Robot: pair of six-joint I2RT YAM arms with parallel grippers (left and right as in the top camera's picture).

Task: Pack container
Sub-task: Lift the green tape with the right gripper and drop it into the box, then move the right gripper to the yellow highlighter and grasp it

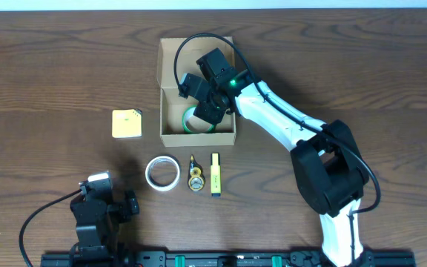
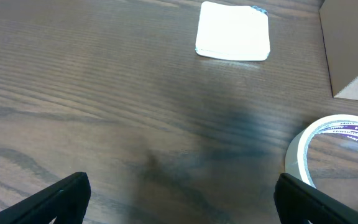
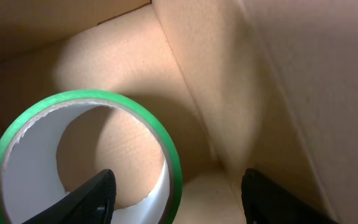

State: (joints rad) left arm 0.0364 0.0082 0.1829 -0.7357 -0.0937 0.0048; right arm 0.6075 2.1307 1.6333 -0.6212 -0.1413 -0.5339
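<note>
The tan cardboard container (image 1: 170,74) stands open at the table's middle back. A green tape roll (image 1: 196,123) lies inside it at the front; it also shows in the right wrist view (image 3: 86,155). My right gripper (image 1: 212,110) reaches down into the container, its fingers open (image 3: 176,199) astride the green roll's rim, one finger inside the ring, not closed on it. My left gripper (image 1: 104,204) sits at the front left, open (image 2: 182,199) and empty over bare wood. A white tape roll (image 1: 161,173), a small yellow correction tape and a yellow highlighter (image 1: 215,174) lie in front of the container.
A small yellow square pad (image 1: 127,123) lies left of the container; it looks white in the left wrist view (image 2: 233,31). The white roll's edge (image 2: 328,149) and a container corner (image 2: 350,50) show at that view's right. The right arm spans from the front right.
</note>
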